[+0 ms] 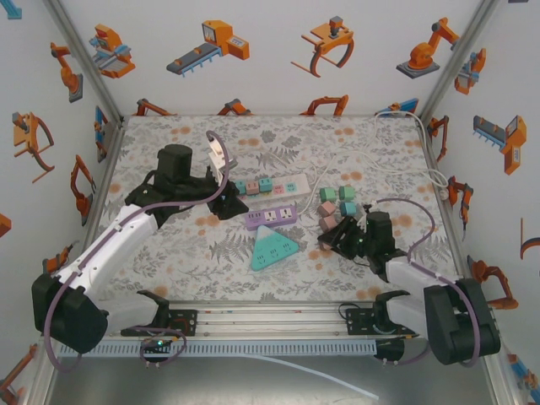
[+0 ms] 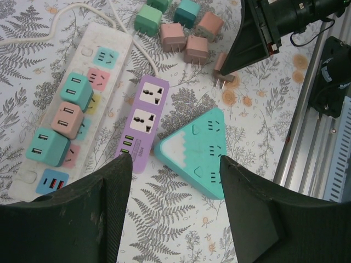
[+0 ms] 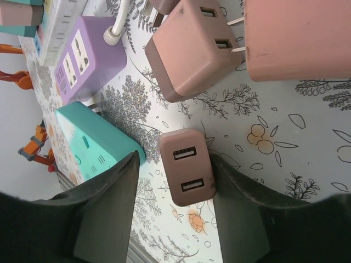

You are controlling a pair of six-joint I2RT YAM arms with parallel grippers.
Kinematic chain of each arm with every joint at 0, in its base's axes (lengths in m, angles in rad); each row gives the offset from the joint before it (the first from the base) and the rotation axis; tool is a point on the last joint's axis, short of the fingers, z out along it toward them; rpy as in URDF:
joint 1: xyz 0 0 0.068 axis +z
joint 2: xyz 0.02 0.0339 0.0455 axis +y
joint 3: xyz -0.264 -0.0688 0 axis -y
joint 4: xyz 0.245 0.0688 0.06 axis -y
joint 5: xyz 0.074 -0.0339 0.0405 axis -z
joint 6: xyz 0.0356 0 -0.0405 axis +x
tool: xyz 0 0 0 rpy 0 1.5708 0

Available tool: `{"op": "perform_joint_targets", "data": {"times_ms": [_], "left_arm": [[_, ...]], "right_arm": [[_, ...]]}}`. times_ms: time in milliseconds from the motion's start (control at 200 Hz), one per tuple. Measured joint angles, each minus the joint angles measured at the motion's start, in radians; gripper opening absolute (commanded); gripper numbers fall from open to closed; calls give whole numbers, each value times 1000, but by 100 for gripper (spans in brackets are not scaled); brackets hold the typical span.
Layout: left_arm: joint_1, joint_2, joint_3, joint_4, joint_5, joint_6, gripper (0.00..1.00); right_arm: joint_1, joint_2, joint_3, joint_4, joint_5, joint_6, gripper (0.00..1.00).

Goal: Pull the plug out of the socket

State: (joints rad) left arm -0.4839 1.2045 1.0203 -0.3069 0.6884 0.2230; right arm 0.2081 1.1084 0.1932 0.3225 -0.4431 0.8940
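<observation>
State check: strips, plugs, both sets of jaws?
White strip: three plugs seated.
Purple strip: sockets empty.
Teal triangle: sockets empty.
Loose plugs: unplugged, on table.
Left gripper: jaws open, empty.
Right gripper: jaws open, straddling a loose pink plug.

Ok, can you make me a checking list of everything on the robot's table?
Surface: flowery table cover, lying flat.
Job's things: white power strip with three plugs still in it, teal, pink, teal.
Clutter: purple strip, teal triangle socket, heap of loose plugs.
Grippers: left gripper open, holding nothing; right gripper open, with a lone pink plug lying on the table between its fingers.
Cables: white cord by the right wall.
Surroundings: walls with orange robot pictures.
</observation>
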Motion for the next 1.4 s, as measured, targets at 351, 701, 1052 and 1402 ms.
{"op": "perform_joint_targets", "data": {"times_ms": [351,701,1052,1402], "left_arm": [[0,23,0,0,-9,0,62],[0,22,0,1,-39,0,62],[0,-2,-1,43,-227,-53,62],[21,36,-1,81,-357,-193,62]], "right_arm": [[0,-123,34,-192,70,-80,63],[0,-160,214,-440,124,-242,64],[0,-82,522,-465,118,-651,66],[0,108,662,-240,-141,-1112,66]]}}
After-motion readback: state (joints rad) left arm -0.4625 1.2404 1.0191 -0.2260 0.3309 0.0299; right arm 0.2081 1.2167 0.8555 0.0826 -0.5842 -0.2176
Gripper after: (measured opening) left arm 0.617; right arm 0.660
